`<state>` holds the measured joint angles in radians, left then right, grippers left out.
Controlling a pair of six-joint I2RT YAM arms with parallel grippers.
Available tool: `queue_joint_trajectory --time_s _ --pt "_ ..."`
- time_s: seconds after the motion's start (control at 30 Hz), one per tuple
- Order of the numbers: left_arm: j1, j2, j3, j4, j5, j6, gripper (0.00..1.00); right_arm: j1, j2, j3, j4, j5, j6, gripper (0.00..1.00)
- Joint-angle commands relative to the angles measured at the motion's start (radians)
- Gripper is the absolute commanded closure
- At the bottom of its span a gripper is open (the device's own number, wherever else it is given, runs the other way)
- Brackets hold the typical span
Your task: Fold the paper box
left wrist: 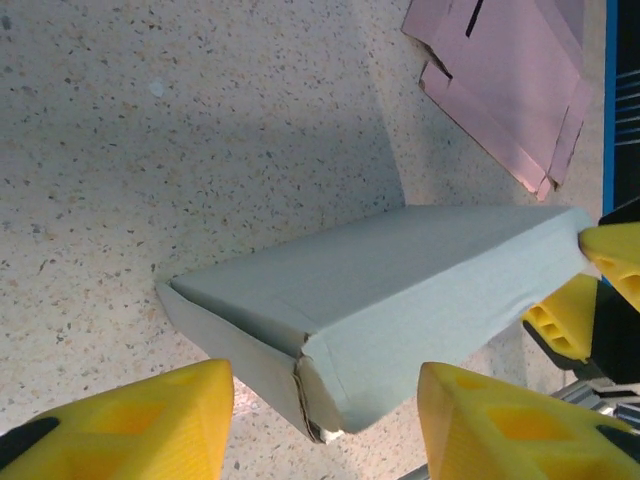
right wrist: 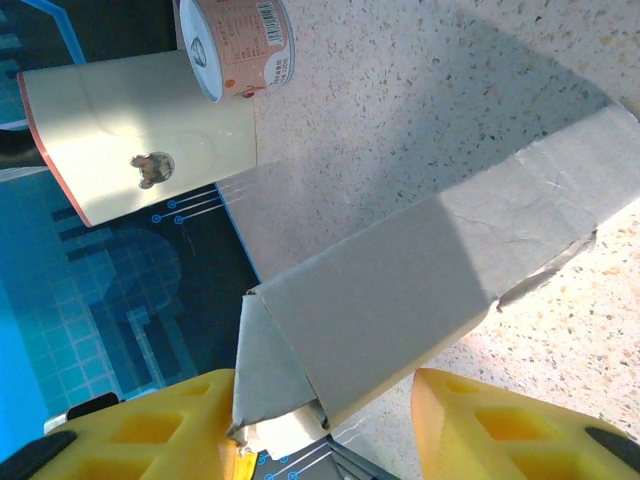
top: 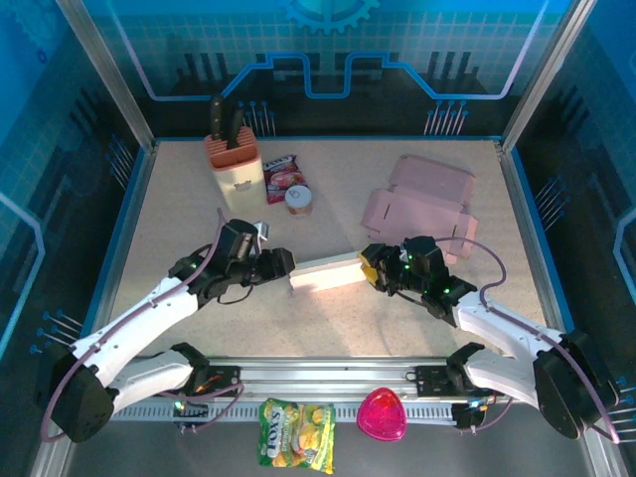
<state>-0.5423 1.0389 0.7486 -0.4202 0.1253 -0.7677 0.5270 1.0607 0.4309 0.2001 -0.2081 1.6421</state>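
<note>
The paper box is a long cream carton lying folded on the table between my two grippers. My left gripper is at its left end. In the left wrist view the box has its near corner between my yellow fingers, with gaps on both sides; the gripper is open. My right gripper is at the right end. In the right wrist view the box has its end flap resting against one finger, with a gap to the other; the gripper is open.
A flat pink cardboard blank lies at the back right, just behind the right gripper. A knife block, a snack packet and a small can stand at the back left. A snack bag and a pink object lie in front of the rail.
</note>
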Motion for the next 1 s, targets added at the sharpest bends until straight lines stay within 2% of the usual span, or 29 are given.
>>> queue_joint_trajectory --time_s 0.0,0.2,0.57,0.8,0.97 --pt "0.017 0.011 -0.033 0.05 0.018 -0.036 0.52 -0.01 0.005 -0.018 -0.014 -0.004 -0.005 0.52" --pt "0.018 0.035 -0.056 0.078 0.031 -0.036 0.62 -0.01 0.013 -0.019 -0.011 -0.005 -0.006 0.52" --pt "0.018 0.024 -0.12 0.096 0.023 -0.022 0.66 -0.02 0.056 -0.035 -0.002 -0.004 -0.018 0.53" --pt "0.019 0.022 -0.169 0.126 0.032 -0.012 0.77 -0.021 0.064 -0.045 -0.023 0.006 -0.033 0.57" --pt "0.018 0.023 -0.211 0.162 0.061 -0.008 0.79 -0.024 0.068 -0.061 -0.028 0.009 -0.035 0.59"
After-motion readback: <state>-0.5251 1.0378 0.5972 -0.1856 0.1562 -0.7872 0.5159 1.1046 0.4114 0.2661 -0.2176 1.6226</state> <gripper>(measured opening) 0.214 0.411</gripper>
